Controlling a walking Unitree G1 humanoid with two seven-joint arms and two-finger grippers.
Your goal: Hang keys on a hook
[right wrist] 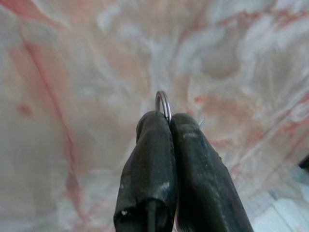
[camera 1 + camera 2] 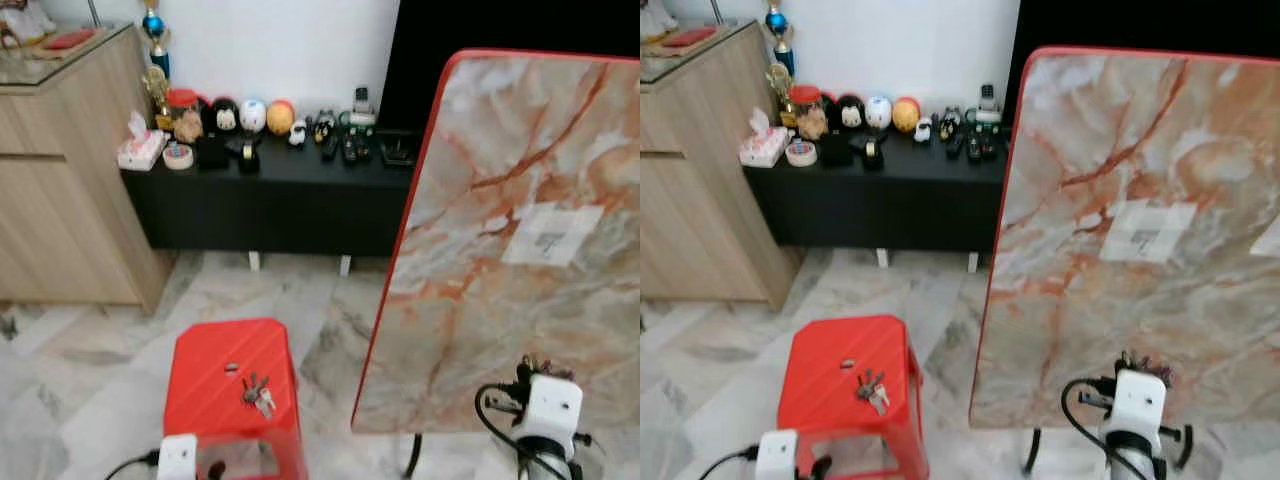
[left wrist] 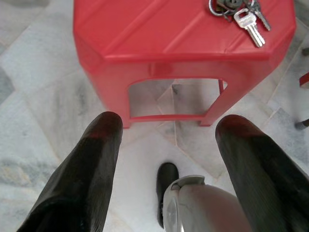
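Note:
A bunch of keys (image 2: pixel 257 392) lies on top of a red plastic stool (image 2: pixel 225 375). In the left wrist view these keys (image 3: pixel 241 14) rest near the stool's near edge. My left gripper (image 3: pixel 169 125) is open and hangs low in front of the stool, with nothing between its fingers. My right gripper (image 1: pixel 169 118) is shut on a metal key ring (image 1: pixel 163 102). It is held up close to an upright marble-patterned tabletop (image 2: pixel 520 230) with a red rim. The ring's keys (image 2: pixel 535 367) stick out above the right wrist.
A low black cabinet (image 2: pixel 270 200) with toys, a tissue box (image 2: pixel 140 150) and a tape roll stands against the far wall. A wooden cabinet (image 2: pixel 60 200) is at the left. The floor is pale marble tile. My own foot (image 3: pixel 166 176) stands below the left gripper.

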